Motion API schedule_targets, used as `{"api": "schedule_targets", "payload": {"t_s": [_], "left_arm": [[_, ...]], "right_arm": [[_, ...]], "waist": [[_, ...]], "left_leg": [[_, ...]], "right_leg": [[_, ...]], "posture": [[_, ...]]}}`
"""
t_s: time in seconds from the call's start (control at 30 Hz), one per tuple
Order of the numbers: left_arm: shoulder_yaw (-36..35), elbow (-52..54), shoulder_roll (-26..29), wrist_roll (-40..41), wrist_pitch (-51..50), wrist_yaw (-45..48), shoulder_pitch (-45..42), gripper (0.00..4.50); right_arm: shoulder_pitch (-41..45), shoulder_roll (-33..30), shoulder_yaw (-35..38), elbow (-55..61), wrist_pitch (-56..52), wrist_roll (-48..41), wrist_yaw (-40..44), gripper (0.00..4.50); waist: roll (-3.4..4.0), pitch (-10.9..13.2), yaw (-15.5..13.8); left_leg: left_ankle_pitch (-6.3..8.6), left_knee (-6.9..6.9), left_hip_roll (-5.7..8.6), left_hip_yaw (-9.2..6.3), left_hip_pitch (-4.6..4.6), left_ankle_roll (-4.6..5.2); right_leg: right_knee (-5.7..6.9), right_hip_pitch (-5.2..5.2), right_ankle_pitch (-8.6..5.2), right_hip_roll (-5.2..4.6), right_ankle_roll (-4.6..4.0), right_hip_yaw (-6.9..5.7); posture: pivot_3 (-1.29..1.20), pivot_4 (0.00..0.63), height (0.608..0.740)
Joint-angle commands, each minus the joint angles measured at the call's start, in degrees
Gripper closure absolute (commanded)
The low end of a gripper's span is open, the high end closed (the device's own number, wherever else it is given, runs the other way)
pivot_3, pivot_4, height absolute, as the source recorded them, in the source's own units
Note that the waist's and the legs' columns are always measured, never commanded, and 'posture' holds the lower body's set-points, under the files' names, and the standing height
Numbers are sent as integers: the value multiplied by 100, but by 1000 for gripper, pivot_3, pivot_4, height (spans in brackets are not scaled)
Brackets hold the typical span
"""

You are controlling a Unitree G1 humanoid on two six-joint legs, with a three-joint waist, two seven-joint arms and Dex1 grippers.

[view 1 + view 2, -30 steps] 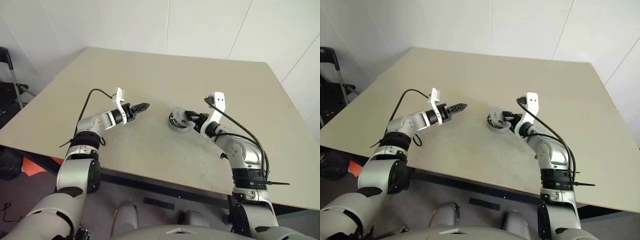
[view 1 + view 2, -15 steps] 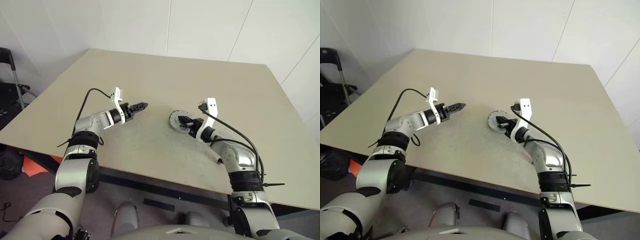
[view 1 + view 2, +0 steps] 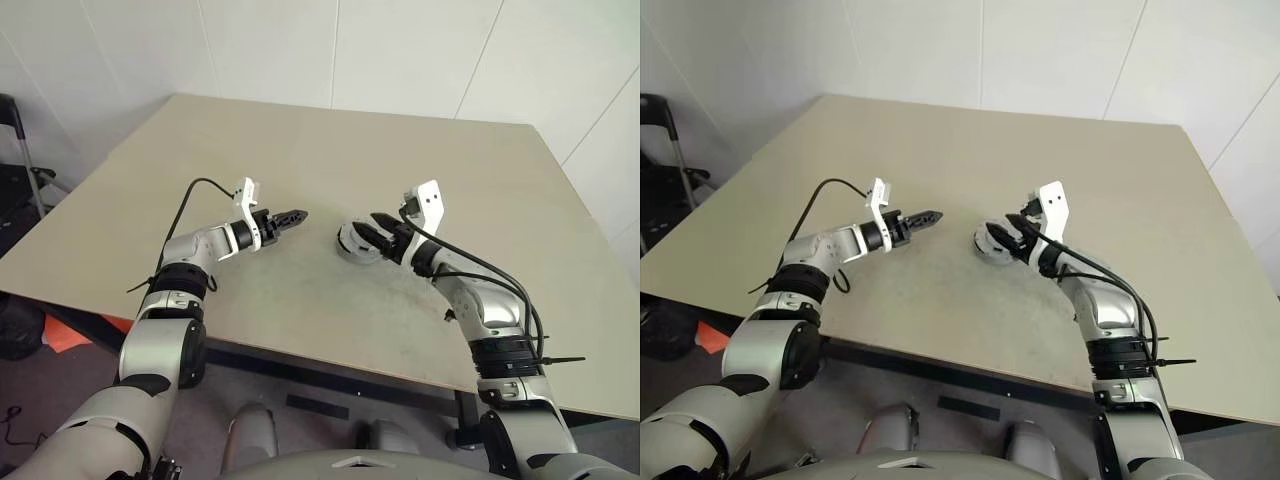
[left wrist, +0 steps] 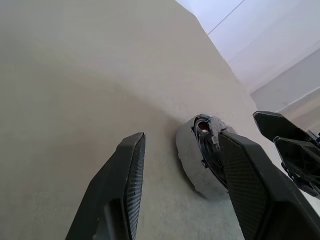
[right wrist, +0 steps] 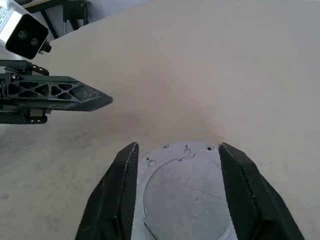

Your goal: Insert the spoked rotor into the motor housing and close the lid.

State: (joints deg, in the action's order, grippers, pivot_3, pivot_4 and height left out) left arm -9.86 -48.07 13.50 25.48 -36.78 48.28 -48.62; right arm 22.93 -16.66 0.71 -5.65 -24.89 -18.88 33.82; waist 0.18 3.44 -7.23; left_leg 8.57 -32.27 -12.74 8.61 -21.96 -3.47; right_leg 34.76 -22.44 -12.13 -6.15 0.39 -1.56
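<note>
Motor housing (image 3: 353, 242) on bare counter (image 3: 300, 150); right tool (image 3: 380, 226) spread just over its lid (image 5: 185, 192); left tool (image 3: 293, 216) spread, hovering near.

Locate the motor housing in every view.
Left eye view: motor housing on the table, mid-picture, at the right gripper's tips.
Right eye view: same spot.
Left wrist view: partly behind one finger.
Right wrist view: grey top between the fingers.
Shared landmark: the left gripper.

motor housing (image 3: 354, 243) | silvery round cup, mid-table | lid (image 5: 186, 192) flat grey, on top
</note>
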Motion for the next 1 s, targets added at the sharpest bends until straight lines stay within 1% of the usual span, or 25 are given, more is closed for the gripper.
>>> {"api": "schedule_targets", "payload": {"t_s": [0.03, 0.07, 0.1, 0.23, 0.57, 0.67, 0.73, 0.77, 0.9, 1.0], "left_arm": [[-37, 268, 67, 27, -11, 73, -34, 2046], [-40, 269, 72, 28, -14, 70, -30, 2046], [-44, 271, 75, 30, -16, 66, -27, 2046], [-57, 280, 91, 32, -25, 58, -19, 2046], [-70, 287, 122, 30, -17, 26, -5, 2046], [-74, 276, 130, 28, -3, 20, -8, 2046], [-74, 264, 131, 26, 10, 16, -14, 2046], [-75, 259, 129, 26, 16, 14, -15, 2046], [-81, 239, 119, 26, 35, 2, -27, 2046], [-81, 230, 108, 25, 38, -9, -35, 2046]], "right_arm": [[64, 2, -97, 41, 187, 190, -81, 433], [72, -10, -135, -11, 151, 234, -85, 92], [78, -22, -165, -50, 112, 268, -83, 41], [110, -18, -255, -188, 81, 385, -59, 41], [155, 97, -273, -766, 428, 654, -113, 41], [157, 96, -243, -854, 540, 688, -115, 645], [176, 83, -223, -863, 584, 706, -125, 1318], [186, 76, -218, -864, 605, 725, -138, 1540], [249, 42, -225, -844, 641, 797, -154, 1546], [349, 114, -66, -748, 418, 607, -191, 1546]], "waist": [[0, 0, 1], [0, 0, 1], [0, 0, 1], [0, 0, -1], [0, 0, 9], [0, 0, 10], [0, 0, 10], [0, 0, 11], [0, 0, 8], [0, 0, 9]], "left_leg": [[0, -1, 0, 0, 0, 0], [0, -1, 0, 0, 0, 0], [0, -2, 0, 0, 1, 0], [0, -2, 0, 0, -1, 1], [1, -2, 0, 0, 10, 2], [3, -2, 0, 0, 13, 5], [4, -2, 0, 0, 13, 6], [4, -2, 0, 0, 13, 7], [10, -4, 0, 0, 14, 17], [10, -4, 1, 0, 14, 17]], "right_leg": [[0, 1, 0, 0, 0, 0], [0, 1, 0, 0, 0, 0], [1, 1, 0, 0, 0, 0], [0, 1, 0, 0, 0, 0], [1, 9, 0, 0, 0, 1], [1, 12, 0, 0, 0, 1], [2, 12, 0, 0, 0, 1], [2, 12, 0, 0, 0, 1], [2, 14, 0, 0, 0, 1], [2, 14, 0, -1, 0, 1]], "posture": [[0, 0, 740], [0, 0, 740], [0, 0, 740], [0, 0, 740], [0, 0, 740], [0, 0, 740], [0, 0, 740], [0, 0, 740], [0, 0, 740], [0, 0, 740]]}}
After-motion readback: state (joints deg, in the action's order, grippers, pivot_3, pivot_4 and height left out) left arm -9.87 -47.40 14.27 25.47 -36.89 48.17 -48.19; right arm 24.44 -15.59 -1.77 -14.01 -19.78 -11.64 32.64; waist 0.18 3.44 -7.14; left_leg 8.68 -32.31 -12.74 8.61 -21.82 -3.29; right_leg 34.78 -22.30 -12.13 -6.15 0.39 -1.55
